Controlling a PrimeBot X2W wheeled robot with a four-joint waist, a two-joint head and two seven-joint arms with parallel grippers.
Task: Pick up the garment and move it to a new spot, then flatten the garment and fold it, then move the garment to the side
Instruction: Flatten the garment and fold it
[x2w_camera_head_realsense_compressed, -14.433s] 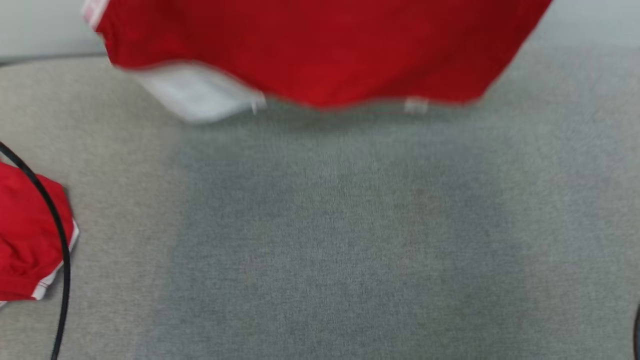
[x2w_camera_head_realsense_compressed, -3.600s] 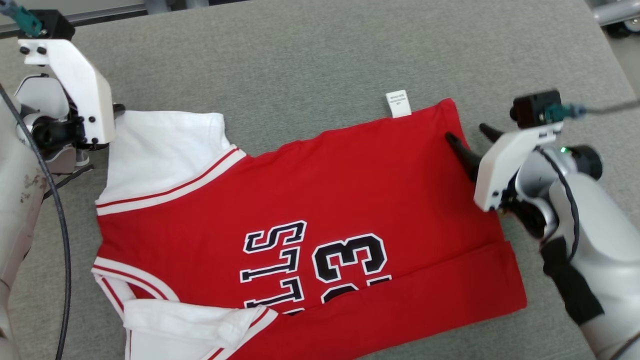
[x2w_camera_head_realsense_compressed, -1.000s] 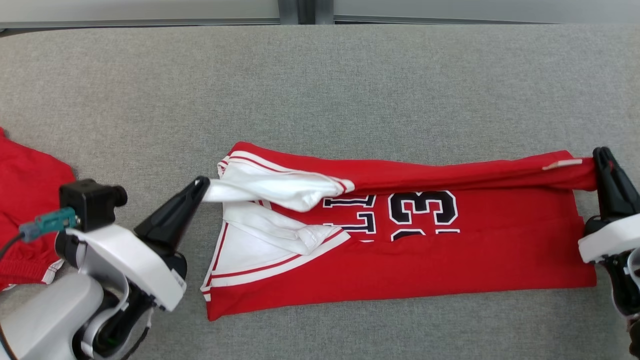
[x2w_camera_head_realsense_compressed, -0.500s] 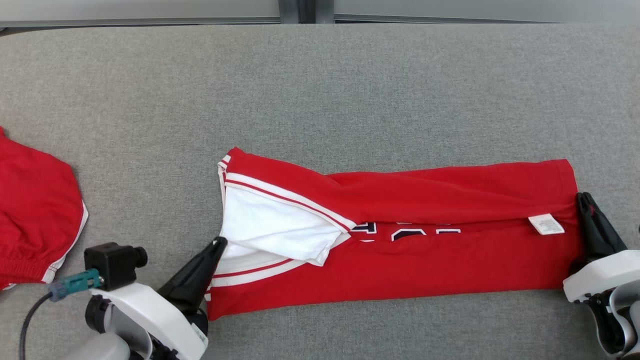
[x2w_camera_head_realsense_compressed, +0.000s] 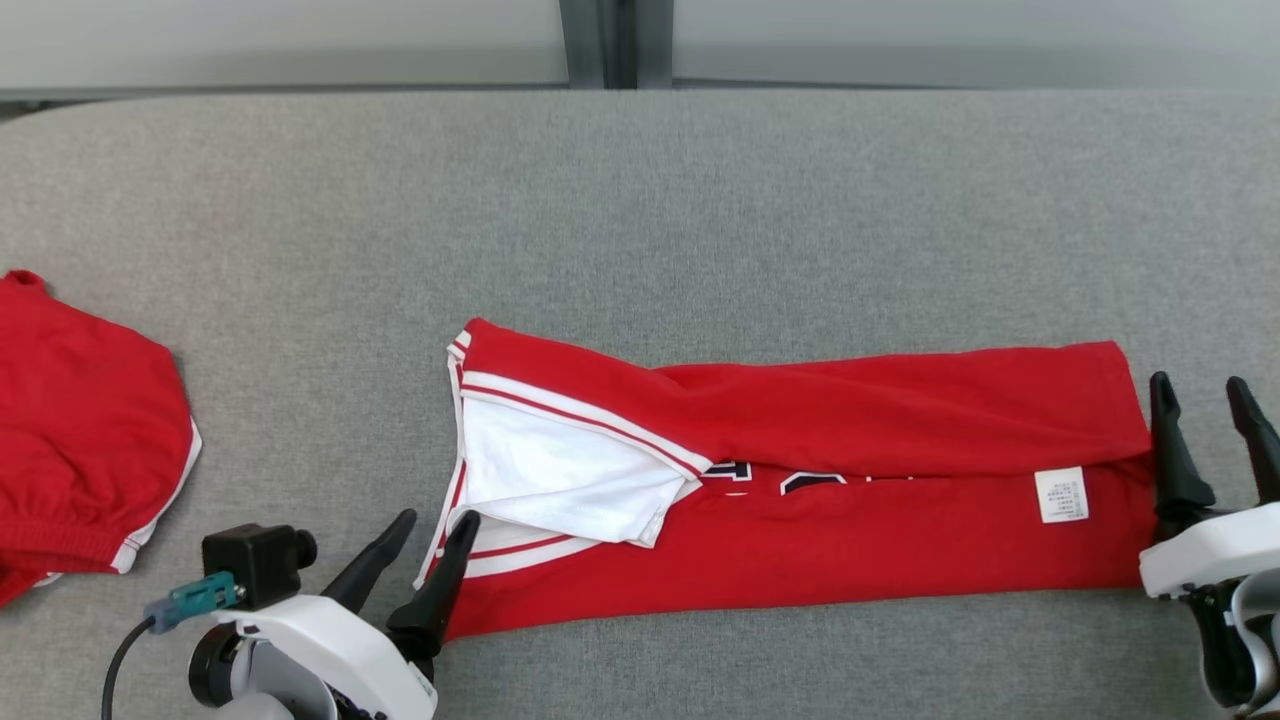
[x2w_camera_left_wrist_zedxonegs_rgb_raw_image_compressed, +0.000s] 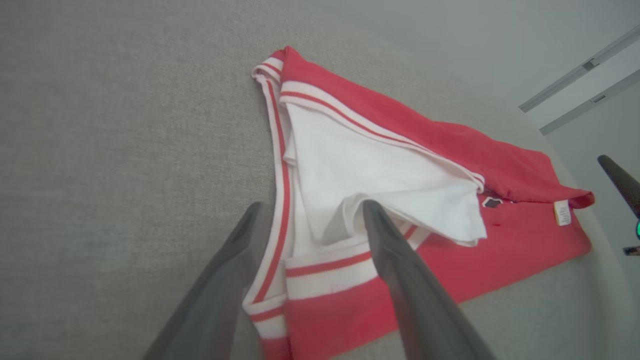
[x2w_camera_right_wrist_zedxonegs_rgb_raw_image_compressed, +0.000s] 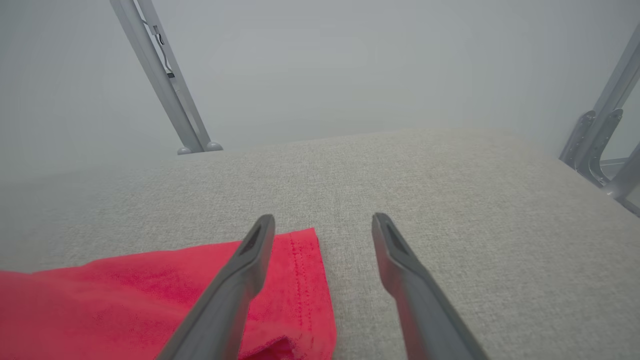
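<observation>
The red jersey (x2w_camera_head_realsense_compressed: 860, 470) with white trim and white sleeves lies folded lengthwise into a long band across the grey table (x2w_camera_head_realsense_compressed: 640, 200), its far edge laid over the black lettering. A white label (x2w_camera_head_realsense_compressed: 1061, 494) shows near its right end. My left gripper (x2w_camera_head_realsense_compressed: 436, 519) stands open at the jersey's near left corner, its fingers (x2w_camera_left_wrist_zedxonegs_rgb_raw_image_compressed: 390, 250) astride the striped hem (x2w_camera_left_wrist_zedxonegs_rgb_raw_image_compressed: 320, 270). My right gripper (x2w_camera_head_realsense_compressed: 1200, 390) stands open just off the jersey's right end, its left finger (x2w_camera_right_wrist_zedxonegs_rgb_raw_image_compressed: 250, 255) over the red edge (x2w_camera_right_wrist_zedxonegs_rgb_raw_image_compressed: 300, 280).
A second red garment (x2w_camera_head_realsense_compressed: 80, 440) with white trim lies at the table's left edge. Metal frame posts (x2w_camera_right_wrist_zedxonegs_rgb_raw_image_compressed: 165, 85) rise beyond the far edge of the table, with more (x2w_camera_right_wrist_zedxonegs_rgb_raw_image_compressed: 600, 145) at the right.
Both grippers have opened and let go of the jersey's folded-over edge, which now rests on the lower half. The head camera has tilted slightly, shifting the table downward.
</observation>
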